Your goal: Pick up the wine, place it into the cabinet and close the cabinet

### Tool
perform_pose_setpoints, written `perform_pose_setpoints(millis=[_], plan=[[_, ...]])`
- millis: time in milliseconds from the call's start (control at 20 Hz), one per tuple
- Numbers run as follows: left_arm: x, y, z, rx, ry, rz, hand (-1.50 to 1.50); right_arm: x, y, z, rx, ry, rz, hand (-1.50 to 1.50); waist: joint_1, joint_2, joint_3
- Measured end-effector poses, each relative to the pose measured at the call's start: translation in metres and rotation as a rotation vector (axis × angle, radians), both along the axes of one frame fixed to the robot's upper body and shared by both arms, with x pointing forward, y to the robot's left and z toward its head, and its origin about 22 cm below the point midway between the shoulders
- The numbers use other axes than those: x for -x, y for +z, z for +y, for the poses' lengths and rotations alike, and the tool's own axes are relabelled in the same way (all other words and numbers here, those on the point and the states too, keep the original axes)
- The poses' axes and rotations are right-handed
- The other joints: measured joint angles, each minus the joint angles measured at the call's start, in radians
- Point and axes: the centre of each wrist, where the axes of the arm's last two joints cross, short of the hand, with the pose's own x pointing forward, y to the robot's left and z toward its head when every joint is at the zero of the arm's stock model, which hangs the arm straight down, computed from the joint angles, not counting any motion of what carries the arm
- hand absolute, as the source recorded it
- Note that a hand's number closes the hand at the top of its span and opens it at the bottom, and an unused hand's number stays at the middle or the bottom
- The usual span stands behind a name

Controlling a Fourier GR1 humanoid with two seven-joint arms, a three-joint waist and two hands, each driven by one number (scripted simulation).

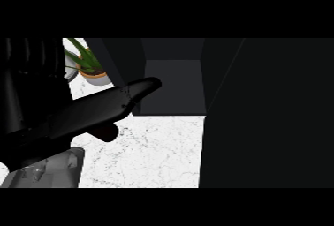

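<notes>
My left hand fills the left of the head view, black, with its thumb stretched straight toward the dark cabinet at the top middle. The wine bottle's dark red top shows below the thumb, held in the hand. Its grey forearm comes in at the lower left. The cabinet stands open, its inside dark and apparently bare. A large dark door panel covers the right side of the view. The wine bottle shows beneath the hand. My right hand is out of sight.
A potted green plant stands at the back left, beside the cabinet's left wall. White marbled counter lies in front of the cabinet. A black mass hides the upper left.
</notes>
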Motion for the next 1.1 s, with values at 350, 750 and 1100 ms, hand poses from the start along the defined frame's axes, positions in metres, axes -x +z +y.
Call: perform_pose_setpoints(millis=[350, 750, 1100], plan=[[0.016, 0.028, -0.022, -0.034, 0.015, -0.024, -1.50, -0.003, 0.008, 0.007, -0.010, 0.008, 0.014, -1.50, 0.001, -0.001, 0.000], [0.035, 0.045, -0.031, -0.077, 0.064, -0.069, -1.50, -0.006, 0.014, 0.014, -0.015, 0.014, 0.023, -1.50, 0.003, -0.002, -0.001], [0.043, 0.059, -0.026, -0.081, 0.090, -0.070, -1.50, -0.008, 0.020, 0.017, -0.002, 0.019, 0.020, -1.50, 0.002, -0.002, -0.001]])
